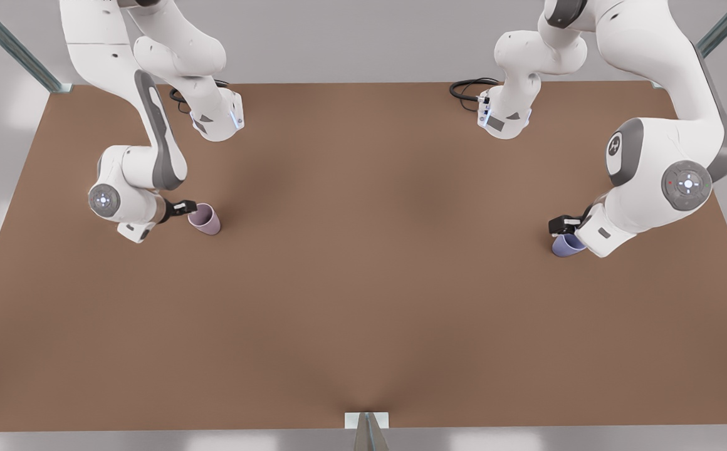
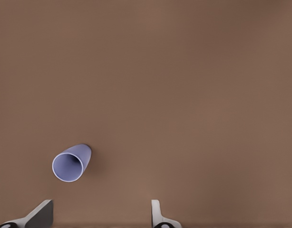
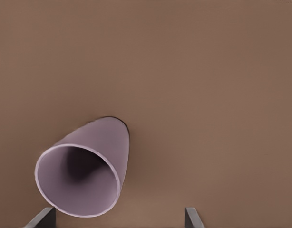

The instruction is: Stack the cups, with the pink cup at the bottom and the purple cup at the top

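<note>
The pink cup (image 1: 205, 219) stands upright on the brown table (image 1: 363, 300) at the front view's left. My right gripper (image 1: 185, 207) hangs just beside it, open; in the right wrist view the pink cup (image 3: 84, 173) sits close ahead of the right gripper (image 3: 118, 209), nearer one finger (image 3: 43, 218). The purple cup (image 1: 567, 244) stands upright at the front view's right, partly under my left gripper (image 1: 564, 225). In the left wrist view the purple cup (image 2: 70, 164) lies beyond the open left gripper (image 2: 102, 203), off toward one finger (image 2: 41, 213).
Black cables (image 1: 473, 88) lie by the arm bases at the table's far edge. Bare brown table stretches between the two cups. A small metal bracket (image 1: 366, 421) sits at the near edge.
</note>
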{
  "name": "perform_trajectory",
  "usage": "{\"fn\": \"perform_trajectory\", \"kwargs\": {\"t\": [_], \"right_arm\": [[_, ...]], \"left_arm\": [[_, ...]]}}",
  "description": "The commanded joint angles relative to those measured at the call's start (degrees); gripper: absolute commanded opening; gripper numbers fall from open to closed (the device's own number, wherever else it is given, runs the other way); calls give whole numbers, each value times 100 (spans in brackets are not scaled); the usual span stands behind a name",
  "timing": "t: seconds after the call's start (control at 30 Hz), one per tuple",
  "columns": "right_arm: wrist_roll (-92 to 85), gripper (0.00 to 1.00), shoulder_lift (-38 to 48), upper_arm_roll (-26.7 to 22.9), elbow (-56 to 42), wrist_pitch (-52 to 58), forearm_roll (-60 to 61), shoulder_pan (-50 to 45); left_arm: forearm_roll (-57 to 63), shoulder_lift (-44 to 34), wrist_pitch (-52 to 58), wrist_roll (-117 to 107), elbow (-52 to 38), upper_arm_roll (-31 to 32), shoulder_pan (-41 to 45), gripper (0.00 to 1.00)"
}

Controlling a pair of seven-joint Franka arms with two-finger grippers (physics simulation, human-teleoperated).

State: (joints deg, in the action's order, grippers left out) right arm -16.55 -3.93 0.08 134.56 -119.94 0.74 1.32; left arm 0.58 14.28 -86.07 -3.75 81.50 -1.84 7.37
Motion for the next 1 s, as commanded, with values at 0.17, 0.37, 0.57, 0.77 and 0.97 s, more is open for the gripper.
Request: {"fn": "perform_trajectory", "kwargs": {"t": [0.17, 0.37, 0.57, 0.77, 0.97], "right_arm": [[-375, 100, -205, -8, 149, -1365, 13, -194], [-375, 100, -214, -8, 360, -1541, 13, -194], [-384, 92, -231, -17, 509, -1611, 13, -176], [-375, 83, -407, -8, 606, -1655, 22, -141], [-375, 37, -425, -8, 676, -1726, 31, -176]], "left_arm": [[3, 22, 11, -56, -3, 0, -7, 100], [3, 57, 11, -56, -3, 0, -7, 100], [3, 75, 11, -56, -3, 0, -7, 100], [12, 84, 11, -56, -3, 0, -7, 100], [21, 110, 11, -56, -11, -9, -7, 100]]}}
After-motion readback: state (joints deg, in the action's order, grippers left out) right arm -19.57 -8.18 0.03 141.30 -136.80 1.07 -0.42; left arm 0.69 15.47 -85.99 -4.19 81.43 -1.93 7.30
